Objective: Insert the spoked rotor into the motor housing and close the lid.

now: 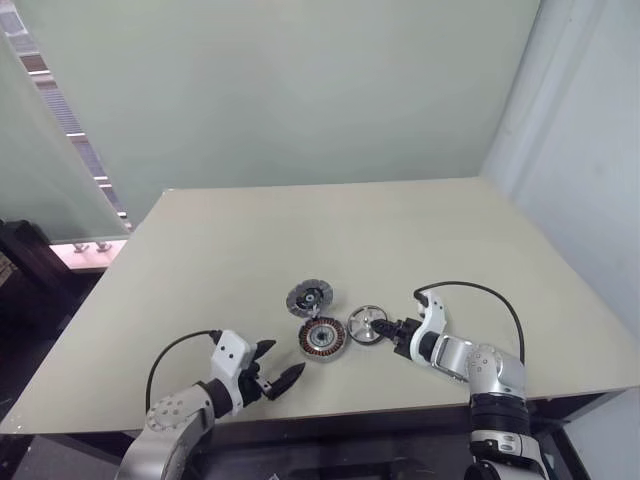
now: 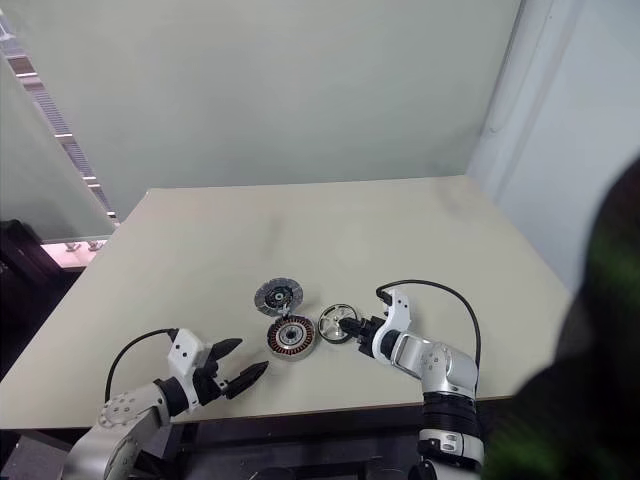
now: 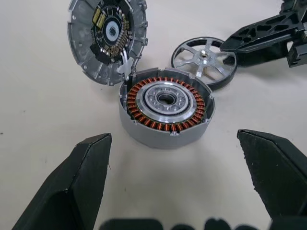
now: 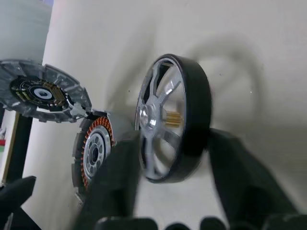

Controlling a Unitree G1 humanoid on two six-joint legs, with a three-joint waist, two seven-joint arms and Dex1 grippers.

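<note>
Right wrist view: right hand (image 4: 168,143) pinches the shiny silver spoked rotor (image 4: 168,120) by its rim; left hand (image 3: 182,182) gapes, empty. Advice: lift level, centre over copper-wound housing (image 3: 166,111).

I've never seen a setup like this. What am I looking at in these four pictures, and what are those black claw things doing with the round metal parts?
This is a humanoid robot with two arms, each ending in a two-fingered black gripper. The two wide pictures come from cameras in its head, looking down over a pale table. The two close-ups come from small cameras on its wrists, looking along each gripper's own fingers.

Three round parts lie near the table's front edge. The motor housing shows a ring of copper windings. The lid is grey with a toothed rim, joined to the housing at its edge and lying open. The spoked rotor is the shiny wheel.

The left gripper hovers open just short of the housing, holding nothing. The right gripper has its fingers on either side of the rotor's rim, closing on it; I can't tell whether the grip is firm.
</note>
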